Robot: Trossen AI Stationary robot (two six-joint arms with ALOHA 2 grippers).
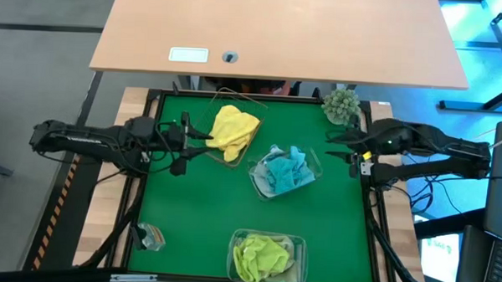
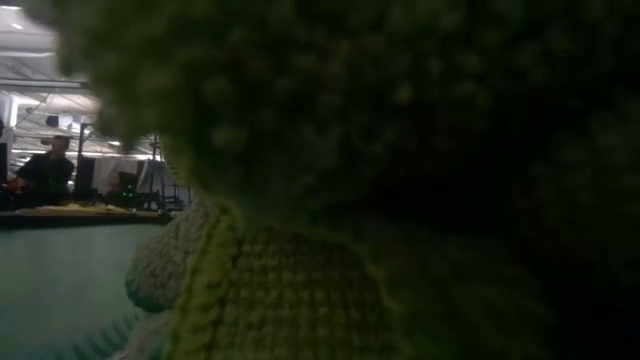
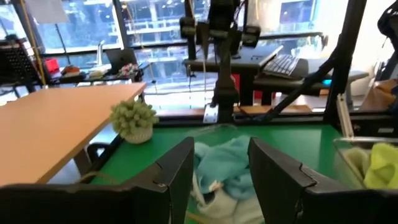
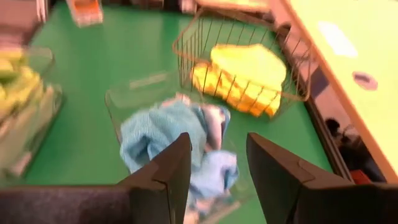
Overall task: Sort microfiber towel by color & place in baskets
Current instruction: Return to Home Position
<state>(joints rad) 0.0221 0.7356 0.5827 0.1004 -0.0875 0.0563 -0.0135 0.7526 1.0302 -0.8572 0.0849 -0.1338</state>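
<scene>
Open and empty, the left gripper hangs centre-left by the wire basket of yellow towels; the right gripper, also open, hangs centre-right.

Even light covers the table, windows glow with daylight, and a green crocheted plant shadows the low view.

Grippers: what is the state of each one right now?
Left gripper: open, empty, by the wire basket.
Right gripper: open, empty, at the table's right edge.
</scene>
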